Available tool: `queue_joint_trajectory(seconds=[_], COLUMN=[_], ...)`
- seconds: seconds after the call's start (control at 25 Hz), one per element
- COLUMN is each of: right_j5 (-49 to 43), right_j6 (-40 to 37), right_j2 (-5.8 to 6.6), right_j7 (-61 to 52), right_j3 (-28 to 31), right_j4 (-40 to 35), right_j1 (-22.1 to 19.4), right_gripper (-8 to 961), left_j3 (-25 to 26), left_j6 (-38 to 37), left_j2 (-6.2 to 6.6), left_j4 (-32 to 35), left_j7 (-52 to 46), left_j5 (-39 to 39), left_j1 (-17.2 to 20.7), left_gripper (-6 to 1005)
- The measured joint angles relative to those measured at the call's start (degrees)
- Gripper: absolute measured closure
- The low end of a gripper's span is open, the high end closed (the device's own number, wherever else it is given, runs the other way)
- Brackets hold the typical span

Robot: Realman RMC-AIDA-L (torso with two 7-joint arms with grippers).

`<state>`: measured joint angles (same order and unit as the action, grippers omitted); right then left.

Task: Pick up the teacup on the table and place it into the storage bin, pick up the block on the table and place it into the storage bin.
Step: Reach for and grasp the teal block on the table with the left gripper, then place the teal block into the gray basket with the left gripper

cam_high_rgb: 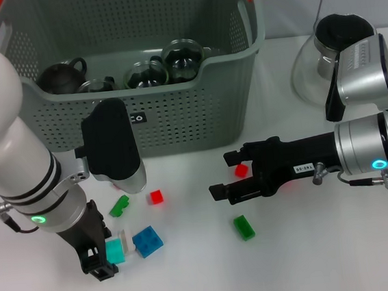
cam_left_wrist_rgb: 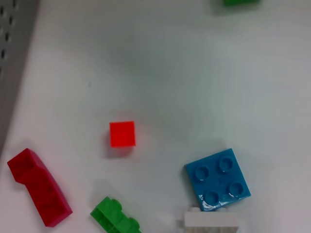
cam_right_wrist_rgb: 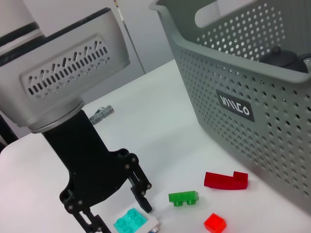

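The storage bin [cam_high_rgb: 178,119] stands at the back, its labelled wall [cam_right_wrist_rgb: 233,104] close in the right wrist view. Glass cups [cam_high_rgb: 182,57] and a dark teapot [cam_high_rgb: 60,74] lie inside it; no teacup shows on the table. My left gripper [cam_high_rgb: 107,260] is low at the near left, open, fingers either side of a teal block [cam_right_wrist_rgb: 130,219] that rests beside a white piece [cam_high_rgb: 126,239]. A blue block [cam_left_wrist_rgb: 217,178] lies beside them. My right gripper [cam_high_rgb: 226,175] is open above the table, with a small red block [cam_high_rgb: 241,170] seen between its fingers.
Loose on the table are a small red cube [cam_high_rgb: 156,196], a green block [cam_high_rgb: 119,205], another green block [cam_high_rgb: 243,227] and a long red piece [cam_right_wrist_rgb: 225,180] by the bin wall. A glass vessel [cam_high_rgb: 310,65] stands at the back right.
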<state>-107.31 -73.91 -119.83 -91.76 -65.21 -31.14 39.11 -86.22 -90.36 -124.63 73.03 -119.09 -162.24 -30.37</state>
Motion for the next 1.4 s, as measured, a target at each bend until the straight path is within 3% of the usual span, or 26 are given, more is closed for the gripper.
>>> queue_joint_trajectory(seconds=[0.52,0.84,1.0,1.16,1.32,1.4], right_j5=[0.0,0.0,-0.03,-0.17,-0.08,-0.06], right_j6=[0.05,0.09,0.11,0.08,0.0,-0.01], right_j2=[0.04,0.17,0.23,0.33,0.4,0.37], right_j7=[0.0,0.0,0.0,0.0,0.0,0.0], right_j3=[0.09,0.09,0.34,0.61,0.69,0.7], right_j4=[-0.28,-0.41,-0.3,-0.11,-0.07,-0.06], right_j1=[0.09,0.19,0.29,0.32,0.11,0.04], right_gripper=[29,29,29,29,29,29], left_j3=[-0.11,0.1,3.19,14.67,36.53,45.8], left_j6=[0.47,-0.04,-3.56,-11.93,-24.05,-26.38], left_j2=[0.0,0.09,0.04,0.28,0.92,2.19], left_j4=[-0.88,-0.4,3.34,6.97,8.51,7.11], left_j7=[-0.58,-0.62,-0.69,-0.85,-1.58,-3.07], left_j5=[0.09,0.09,2.4,9.88,21.83,27.09], left_j1=[-0.44,-0.8,-0.42,-1.62,-7.54,-11.21], left_gripper=[389,553,595,593,591,591])
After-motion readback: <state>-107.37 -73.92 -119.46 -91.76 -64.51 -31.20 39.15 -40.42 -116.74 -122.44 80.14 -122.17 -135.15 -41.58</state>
